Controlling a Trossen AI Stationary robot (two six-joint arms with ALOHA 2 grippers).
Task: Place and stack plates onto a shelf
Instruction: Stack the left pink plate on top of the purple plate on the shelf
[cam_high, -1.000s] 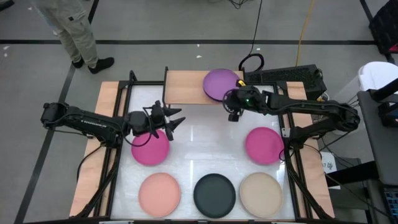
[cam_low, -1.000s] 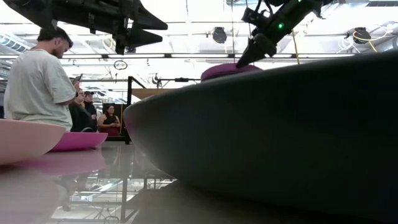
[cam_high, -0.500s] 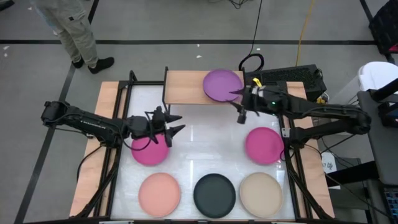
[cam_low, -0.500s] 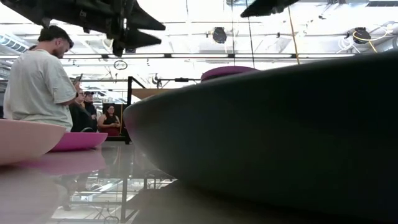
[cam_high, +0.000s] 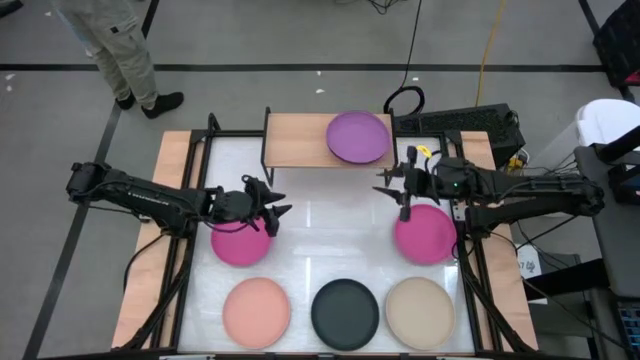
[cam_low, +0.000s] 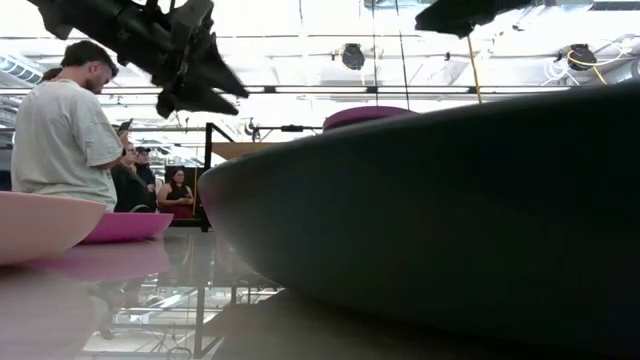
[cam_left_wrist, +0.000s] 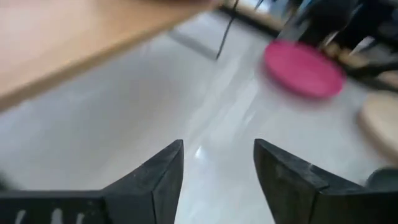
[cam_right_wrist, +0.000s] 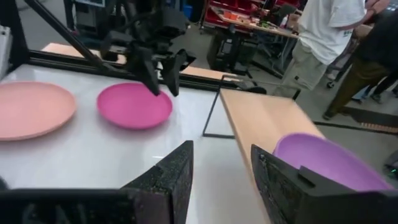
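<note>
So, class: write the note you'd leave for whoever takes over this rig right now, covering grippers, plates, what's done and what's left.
Left gripper: open, empty, above the far edge of the left magenta plate.
Right gripper: open, empty, over the table between the shelf and the right magenta plate.
Done: purple plate lies on the shelf's right half.
Left: both magenta plates, plus the salmon plate, dark grey plate and beige plate in the near row.

Both arms are dark, jointed tubes with black cables looped alongside. The left gripper (cam_high: 272, 205) ends in two tapered black fingers (cam_left_wrist: 155, 177) (wedge-shaped, matte, with bevelled edges). The right gripper (cam_high: 392, 192) has the same pointed black fingers (cam_right_wrist: 171, 177), on a bulkier wrist housing.
</note>
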